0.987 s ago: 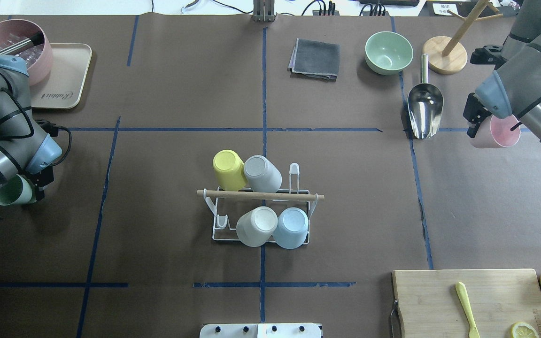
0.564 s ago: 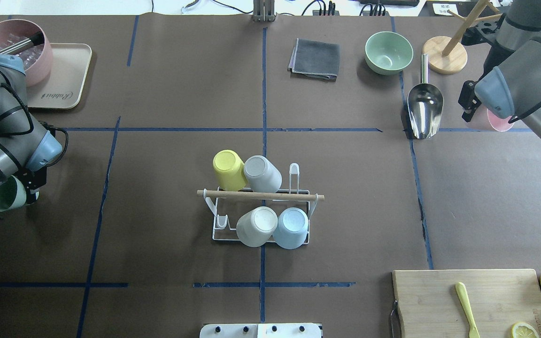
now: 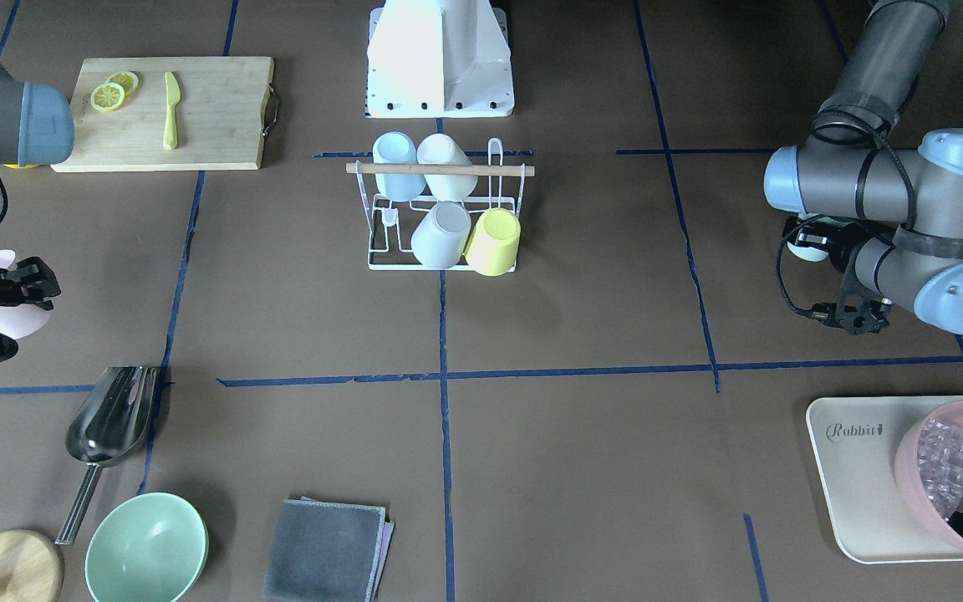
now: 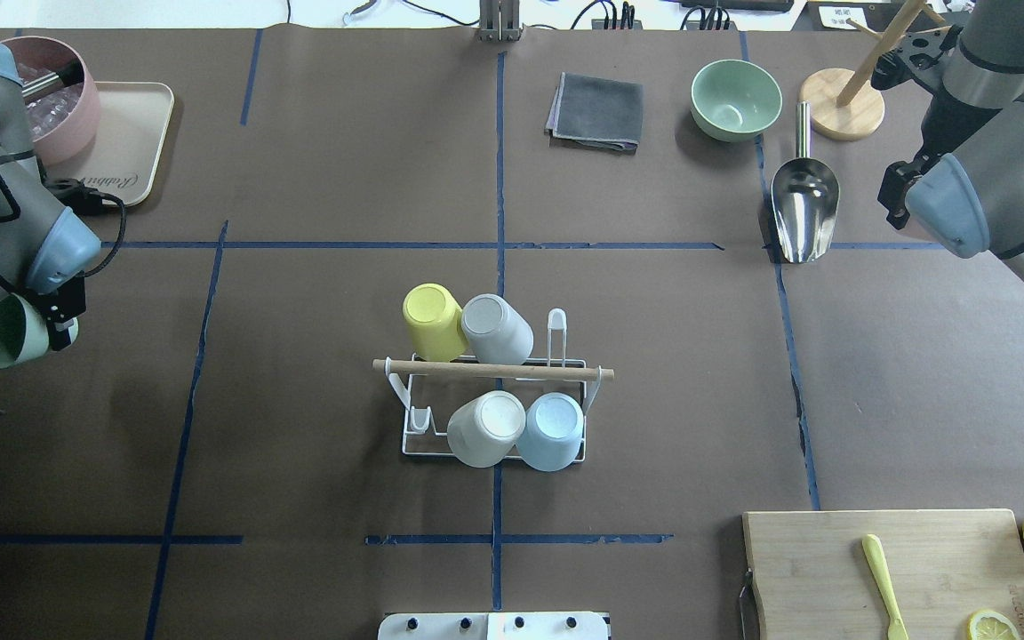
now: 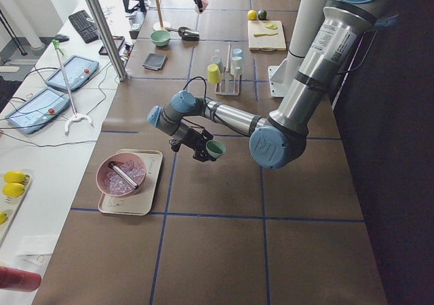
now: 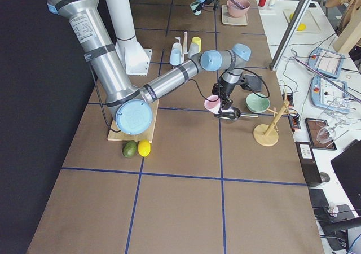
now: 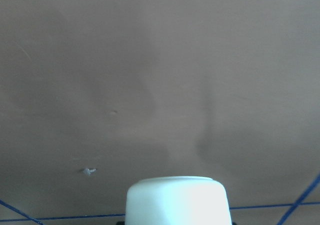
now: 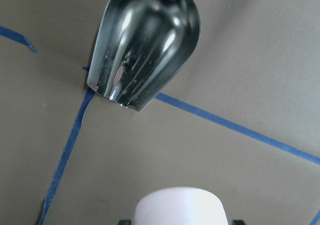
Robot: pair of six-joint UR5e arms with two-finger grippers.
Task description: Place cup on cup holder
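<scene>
Brown table (image 4: 325, 160) gridded with blue tape (image 4: 423, 245), white bench (image 5: 34, 157) with tablets (image 5: 73, 72) alongside

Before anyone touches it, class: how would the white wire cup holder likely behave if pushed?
The cup holder is thin wire, so probably light and likely to slide on the paper. Pushed at its high wooden rod, it might tip instead. Cups such as the yellow cup sit tilted on it, so they could shift.

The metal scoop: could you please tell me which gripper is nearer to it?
Right. The right gripper, holding a pink cup, hangs just beside the scoop. The left gripper, holding a green cup, is at the table's opposite end, beyond the cup holder.
</scene>
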